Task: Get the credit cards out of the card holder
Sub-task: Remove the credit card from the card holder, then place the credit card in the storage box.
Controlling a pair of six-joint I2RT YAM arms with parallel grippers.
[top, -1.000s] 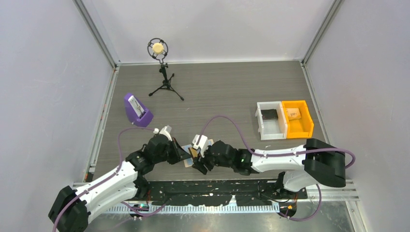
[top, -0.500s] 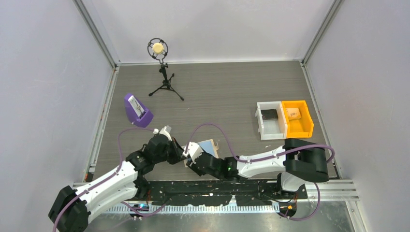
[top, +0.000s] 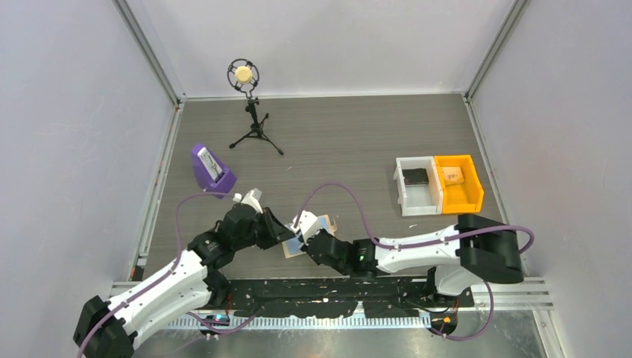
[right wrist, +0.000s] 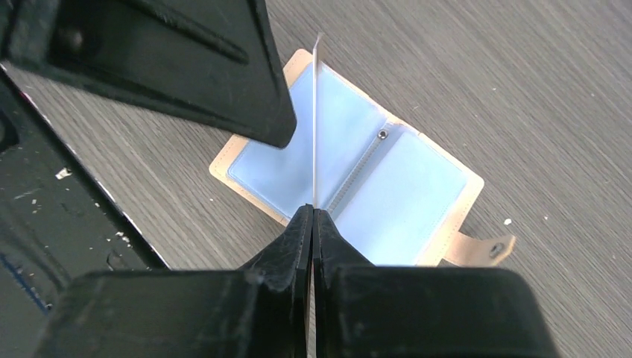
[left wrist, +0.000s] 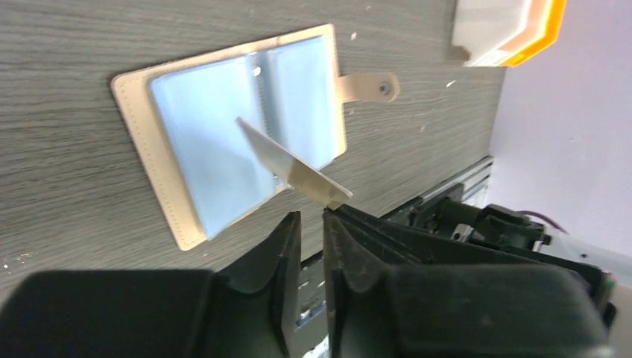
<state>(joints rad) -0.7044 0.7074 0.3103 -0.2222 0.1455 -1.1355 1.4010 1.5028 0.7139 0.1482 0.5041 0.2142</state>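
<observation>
The card holder (left wrist: 209, 149) is now laid open on the worktop (left wrist: 74, 45). One credit card (right wrist: 316, 112) is out, pinched by the right tool (right wrist: 313, 216); the left tool (left wrist: 311, 220) is opened slightly.

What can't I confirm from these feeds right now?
Face of the card: edge-on in right wrist view, steeply tilted in left wrist view.
Whether more cards sit in the card holder: blue sleeves show nothing through.
Grip of the right end effector: covered by its own wrist in top view.
</observation>
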